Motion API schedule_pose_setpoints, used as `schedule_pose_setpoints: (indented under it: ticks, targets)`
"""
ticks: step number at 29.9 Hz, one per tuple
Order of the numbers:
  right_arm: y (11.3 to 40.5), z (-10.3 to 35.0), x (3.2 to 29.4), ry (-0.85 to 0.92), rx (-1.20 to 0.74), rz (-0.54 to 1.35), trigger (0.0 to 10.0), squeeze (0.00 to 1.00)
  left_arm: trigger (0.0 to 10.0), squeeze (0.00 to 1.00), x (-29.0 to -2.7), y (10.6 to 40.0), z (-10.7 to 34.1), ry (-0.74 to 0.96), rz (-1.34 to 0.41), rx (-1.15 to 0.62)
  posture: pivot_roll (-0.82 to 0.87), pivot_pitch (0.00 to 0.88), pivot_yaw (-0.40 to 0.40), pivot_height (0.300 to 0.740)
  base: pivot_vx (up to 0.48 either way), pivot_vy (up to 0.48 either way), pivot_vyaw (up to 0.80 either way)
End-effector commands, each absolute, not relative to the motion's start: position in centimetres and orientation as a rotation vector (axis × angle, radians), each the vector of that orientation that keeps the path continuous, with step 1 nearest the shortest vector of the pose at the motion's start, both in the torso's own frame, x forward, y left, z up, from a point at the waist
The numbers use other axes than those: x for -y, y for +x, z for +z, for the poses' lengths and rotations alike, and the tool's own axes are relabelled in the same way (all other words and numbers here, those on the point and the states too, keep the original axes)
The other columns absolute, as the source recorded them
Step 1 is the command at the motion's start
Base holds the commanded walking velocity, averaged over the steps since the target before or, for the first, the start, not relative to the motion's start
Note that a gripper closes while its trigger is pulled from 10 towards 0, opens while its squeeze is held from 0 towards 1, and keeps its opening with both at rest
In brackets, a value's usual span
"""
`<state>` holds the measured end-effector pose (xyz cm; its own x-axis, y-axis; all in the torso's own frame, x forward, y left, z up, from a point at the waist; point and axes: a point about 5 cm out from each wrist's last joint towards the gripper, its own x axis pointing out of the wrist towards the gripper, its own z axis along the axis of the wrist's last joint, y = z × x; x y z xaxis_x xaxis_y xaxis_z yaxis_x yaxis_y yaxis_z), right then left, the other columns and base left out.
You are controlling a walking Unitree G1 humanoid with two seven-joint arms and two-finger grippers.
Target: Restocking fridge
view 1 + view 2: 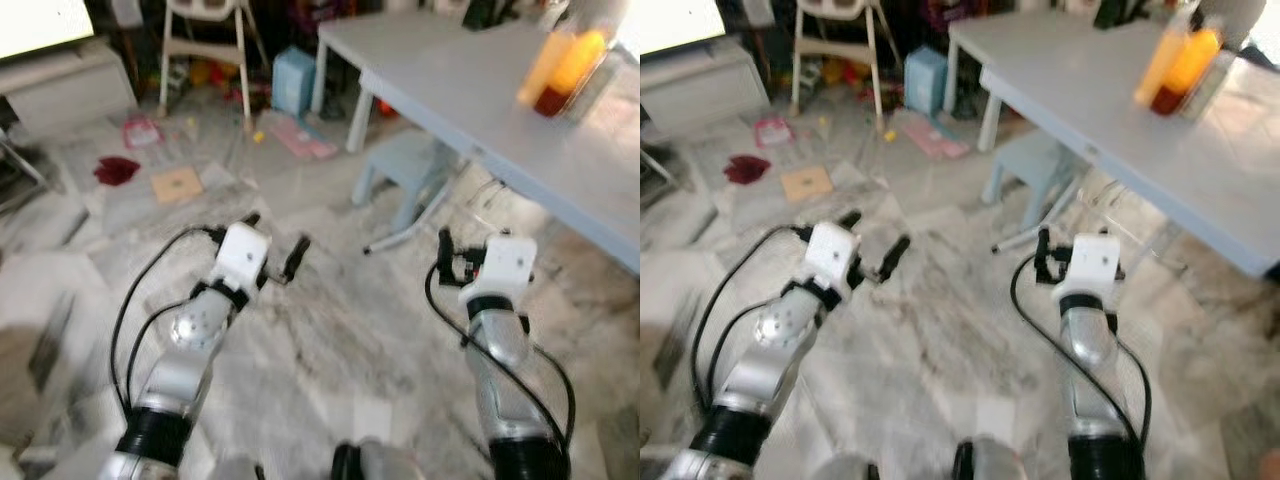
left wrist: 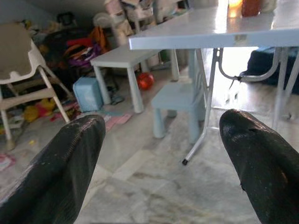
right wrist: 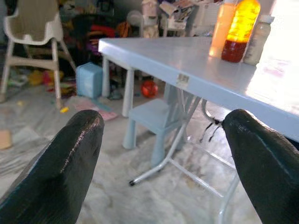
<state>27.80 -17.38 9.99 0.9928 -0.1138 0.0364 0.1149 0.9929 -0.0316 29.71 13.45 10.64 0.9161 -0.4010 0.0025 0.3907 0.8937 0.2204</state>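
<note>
Marbled grey floor (image 1: pixel 330 320) stretches under both arms, glossy and veined. Held high over it, the left gripper (image 1: pixel 272 245) and right gripper (image 1: pixel 447 262) each spread their two rounded black fingers wide, holding nothing. Ahead of the right gripper stands a small pale-blue plastic stool (image 3: pixel 152 116) beneath a long smooth grey table (image 3: pixel 196 70) on thin metal legs. Farther, on the tabletop, three bottles cluster, the clearest an orange bottle (image 3: pixel 239 29) with dark liquid at its base. Beyond the left gripper stands a white high chair (image 2: pixel 21 74).
</note>
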Motion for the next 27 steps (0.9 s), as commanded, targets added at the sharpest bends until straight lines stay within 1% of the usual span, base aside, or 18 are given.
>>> schedule_pose_setpoints:
  ticks: [1,5,27]
  targets:
    - [27.73,10.67,17.76,-0.061,0.065,-0.11,10.0,0.0,10.0,0.0,-13.36,29.79,10.8,0.204,-0.403,0.062,-0.02,0.067,-0.009,0.74,0.461,0.0,0.0]
    - [27.51,10.51,18.05,-0.063,0.054,-0.12,10.0,0.0,10.0,0.0,-13.72,29.81,10.57,0.187,-0.375,0.055,-0.03,0.068,-0.003,0.74,0.476,0.0,0.0]
    - [27.99,11.01,17.6,-0.066,0.074,-0.103,10.0,0.0,10.0,0.0,-13.16,30.41,10.96,0.154,-0.361,0.077,-0.03,0.075,-0.01,0.74,0.479,0.0,-0.8]
